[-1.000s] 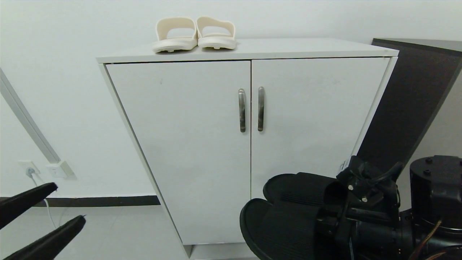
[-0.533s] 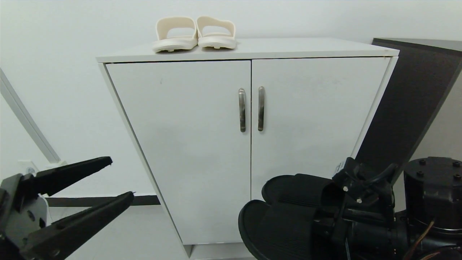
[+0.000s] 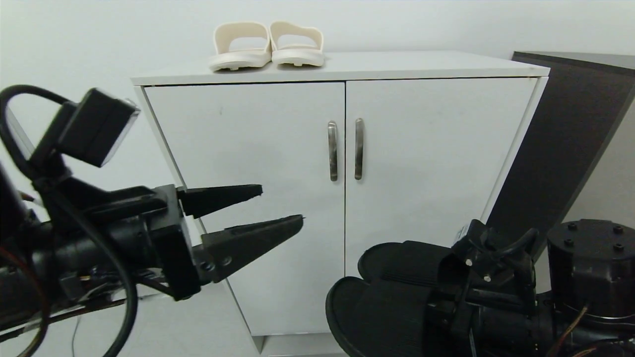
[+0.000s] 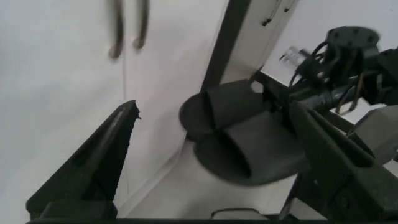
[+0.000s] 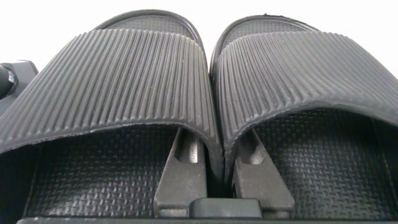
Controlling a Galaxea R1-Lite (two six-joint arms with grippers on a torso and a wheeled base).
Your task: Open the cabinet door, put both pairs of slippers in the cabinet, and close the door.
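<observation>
Cabinet doors [image 3: 258,139] not open yet, our right gripper [image 5: 217,168] is clamped on the black slippers [image 3: 397,292], left gripper [image 3: 281,203] spread, cream slippers [image 3: 243,59] up top.

The Galaxea R1 Lite's left end effector [image 3: 281,203] is matte black, its two fingers [image 3: 248,240] long wedges that taper to narrow, finely toothed tips, with small round fasteners at the thick root. A boxy black camera module [image 3: 96,126] with a pale face sits on a bracket above the wrist, fed by a thick black cable [image 3: 22,89]. The right end effector [image 5: 216,143] has flat dark-grey fingers [image 5: 180,174] with moulded recesses. Its wrist bracket [image 3: 488,258] is black with bright screw heads and a small white tag [image 3: 469,229], beside a squat black cylindrical joint housing [image 3: 590,267] capped with dark screws [image 3: 569,226] and trailing thin orange-brown wires [image 3: 578,322].
</observation>
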